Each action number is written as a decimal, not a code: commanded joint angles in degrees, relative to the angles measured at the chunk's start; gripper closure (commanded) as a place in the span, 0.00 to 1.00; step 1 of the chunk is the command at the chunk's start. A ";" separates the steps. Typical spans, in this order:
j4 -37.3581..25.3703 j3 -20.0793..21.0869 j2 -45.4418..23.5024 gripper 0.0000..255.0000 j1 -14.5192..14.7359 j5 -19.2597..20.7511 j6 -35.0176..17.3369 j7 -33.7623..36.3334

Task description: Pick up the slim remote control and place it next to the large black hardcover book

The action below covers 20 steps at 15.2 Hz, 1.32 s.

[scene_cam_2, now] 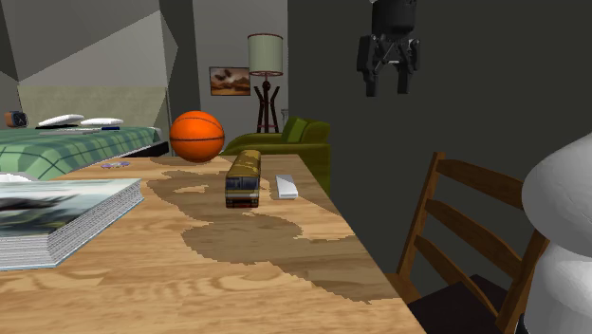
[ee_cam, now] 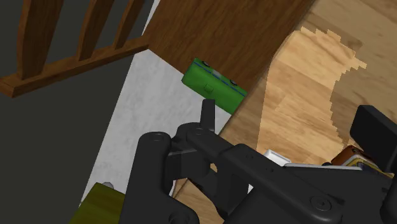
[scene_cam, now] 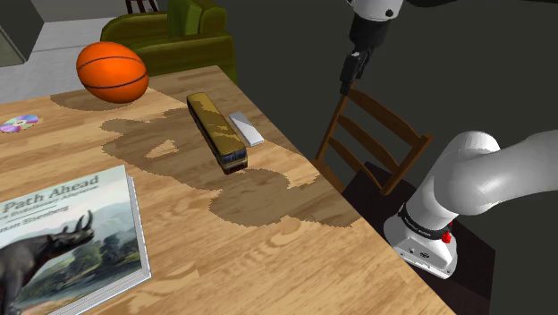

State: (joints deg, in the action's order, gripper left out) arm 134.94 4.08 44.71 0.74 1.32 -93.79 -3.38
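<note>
Wooden table [scene_cam: 295,233] carries the pale slim remote [scene_cam: 245,128] beside a toy bus [scene_cam: 217,134], well below the gripper [scene_cam_2: 389,87], which is spread wide and holds nothing.

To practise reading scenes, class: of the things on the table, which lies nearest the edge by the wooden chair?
The slim white remote, flat beside the toy bus; the basketball, disc and book sit farther in.

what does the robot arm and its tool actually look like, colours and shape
The arm is glossy white with thick, rounded links. A dark ring wraps the joint near its base, with a small red mark on it. The tool is all black: a blocky body ending in two short fingers.
</note>
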 commanded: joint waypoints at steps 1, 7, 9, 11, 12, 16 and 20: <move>0.00 0.00 0.00 0.00 0.00 0.00 0.00 0.00; -1.86 2.46 -11.66 0.00 -0.76 -1.11 -9.12 4.77; -3.13 3.22 -15.85 0.00 -1.04 -1.22 -11.81 6.35; -4.70 3.92 -20.14 0.00 -1.32 -1.19 -14.30 7.95; -5.61 4.25 -22.32 0.00 -1.45 -1.12 -15.46 8.75; -9.99 5.42 -31.20 0.00 -1.95 -0.48 -19.47 11.98; -15.58 6.20 -40.25 0.00 -2.18 0.67 -22.42 15.23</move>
State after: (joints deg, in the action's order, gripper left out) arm 120.83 10.13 7.01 -1.35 1.63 -115.23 11.04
